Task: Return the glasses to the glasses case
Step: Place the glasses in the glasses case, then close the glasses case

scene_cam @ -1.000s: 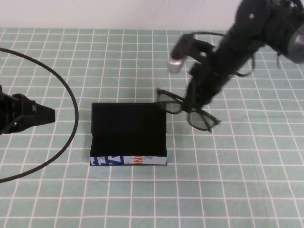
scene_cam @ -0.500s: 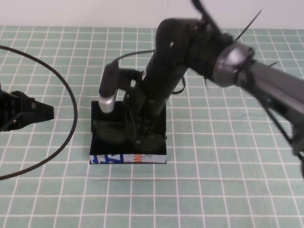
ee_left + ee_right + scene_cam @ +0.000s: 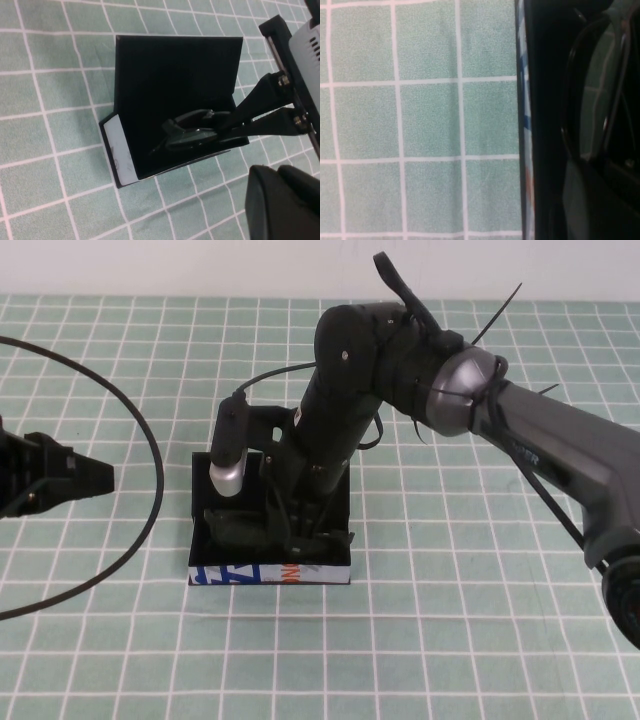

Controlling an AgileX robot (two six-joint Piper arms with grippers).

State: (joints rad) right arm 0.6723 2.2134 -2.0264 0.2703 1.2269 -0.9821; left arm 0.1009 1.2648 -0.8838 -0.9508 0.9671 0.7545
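The glasses case [image 3: 270, 576] lies open in the middle of the table, its white printed front towards me. My right gripper [image 3: 300, 532] reaches down into it and is shut on the black glasses [image 3: 238, 524], which sit low inside the black lining. In the left wrist view the right gripper [image 3: 227, 120] pinches the glasses [image 3: 192, 136] inside the case [image 3: 165, 75]. The right wrist view shows a greyish lens [image 3: 597, 90] just behind the case's front wall [image 3: 522, 125]. My left gripper [image 3: 100, 480] is shut and empty, well left of the case.
A black cable [image 3: 150, 490] curves over the green checked mat between the left gripper and the case. The right arm's bulk [image 3: 400, 350] hangs over the back of the case.
My right arm has carried the glasses leftward from beside the case's right edge and lowered them into the case. The left arm has not moved.
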